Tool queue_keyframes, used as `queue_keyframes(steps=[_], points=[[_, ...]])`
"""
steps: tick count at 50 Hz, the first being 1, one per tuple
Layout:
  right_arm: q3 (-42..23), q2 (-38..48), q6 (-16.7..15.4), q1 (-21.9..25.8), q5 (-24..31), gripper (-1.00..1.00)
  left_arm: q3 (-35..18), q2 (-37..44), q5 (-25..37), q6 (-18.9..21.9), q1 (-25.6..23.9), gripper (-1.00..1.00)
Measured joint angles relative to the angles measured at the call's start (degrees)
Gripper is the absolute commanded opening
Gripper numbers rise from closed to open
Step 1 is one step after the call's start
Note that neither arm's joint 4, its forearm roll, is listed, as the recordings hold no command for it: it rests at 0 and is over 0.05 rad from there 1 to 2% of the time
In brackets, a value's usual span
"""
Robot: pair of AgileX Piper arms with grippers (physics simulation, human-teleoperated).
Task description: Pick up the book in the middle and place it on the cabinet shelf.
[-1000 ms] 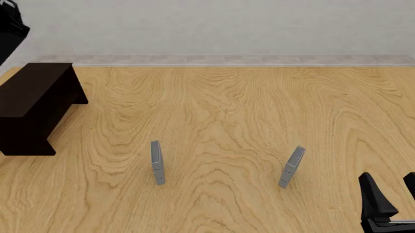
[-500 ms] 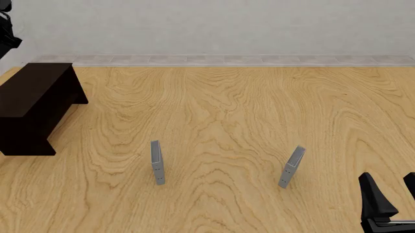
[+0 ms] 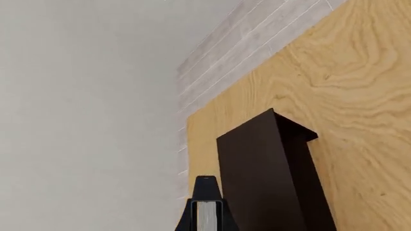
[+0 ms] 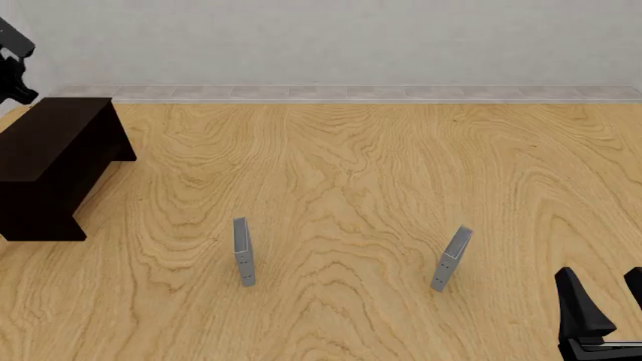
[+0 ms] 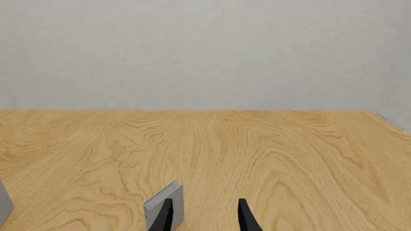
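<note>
Left wrist view: left gripper [image 3: 207, 222] clamped on the book [image 3: 207, 215], above the cabinet shelf [image 3: 266, 178]. Front view: two grey books [image 4: 243, 251] standing on the table [image 4: 381, 173]. Right wrist view: right gripper [image 5: 204, 215] fingers spread, empty.

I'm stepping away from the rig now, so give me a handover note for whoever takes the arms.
Left gripper: shut on the book, held in the air near the cabinet.
Right gripper: open, holding nothing, low at the near right of the table, beside the right grey book.
The left grey book stands upright.
Done: the book is picked up and carried towards the cabinet.
Left: set the book on the cabinet top, open the left gripper and back off.
</note>
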Motion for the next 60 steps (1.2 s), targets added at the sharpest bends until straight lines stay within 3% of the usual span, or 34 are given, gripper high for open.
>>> queue_keyframes(steps=[21, 47, 48, 60], points=[[0.00, 0.00, 0.00, 0.00, 0.00, 1.00, 7.50, 0.98, -7.61, 9.81, -0.49, -1.00], [0.00, 0.00, 0.00, 0.00, 0.00, 1.00, 11.66, 2.18, -11.23, 12.51, -4.43, -1.00], [0.00, 0.00, 0.00, 0.00, 0.00, 1.00, 11.69, 2.28, -11.17, 12.45, -4.45, 1.00], [0.00, 0.00, 0.00, 0.00, 0.00, 1.00, 12.34, 2.73, -11.32, 12.54, -4.60, 1.00]])
